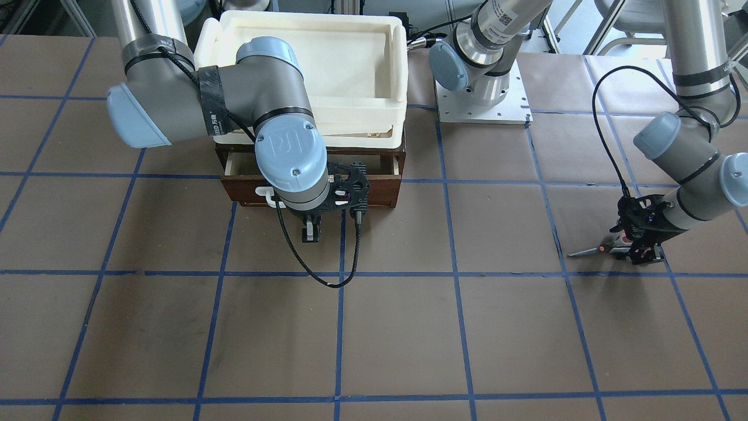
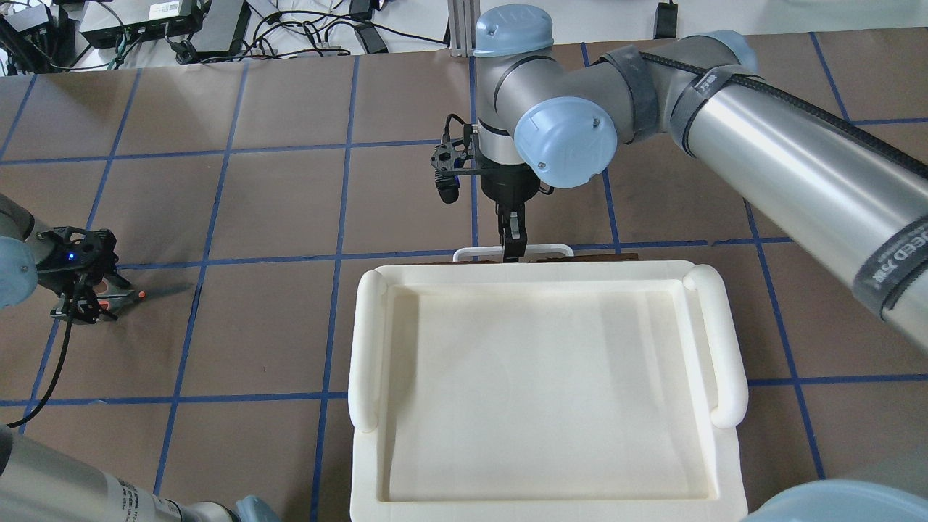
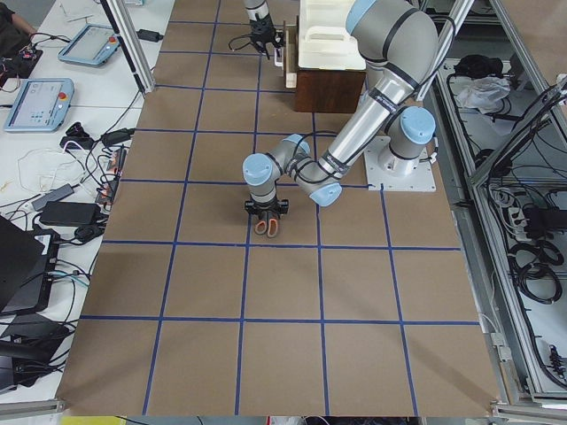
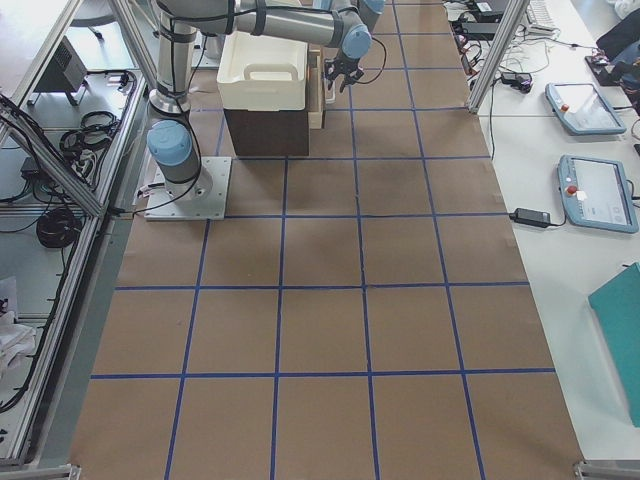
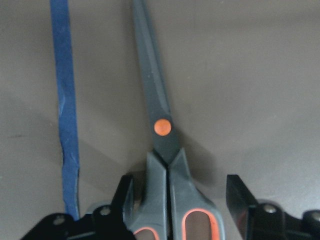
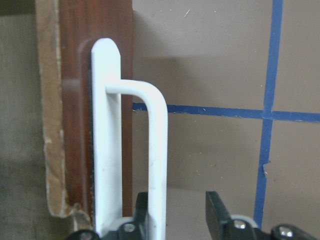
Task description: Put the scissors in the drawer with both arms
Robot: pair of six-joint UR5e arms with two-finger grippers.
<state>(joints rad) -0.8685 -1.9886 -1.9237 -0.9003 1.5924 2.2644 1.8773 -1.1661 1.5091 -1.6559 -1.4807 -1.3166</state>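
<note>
Left wrist-mounted view: the scissors (image 5: 162, 127) lie handles-first inside the spread left gripper (image 5: 182, 195); blades pointing ahead.

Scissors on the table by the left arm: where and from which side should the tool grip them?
Grip the scissors across the grey-and-orange handles, just behind the orange pivot dot, coming straight down. They lie flat on the table with blades closed, so the handles' outer edges give two opposing faces. The open left tool straddles them there.

You've only a thin slot into the drawer (image 1: 381, 190): tray (image 1: 400, 70) overhangs it, right arm (image 1: 289, 158) blocks its front.
</note>
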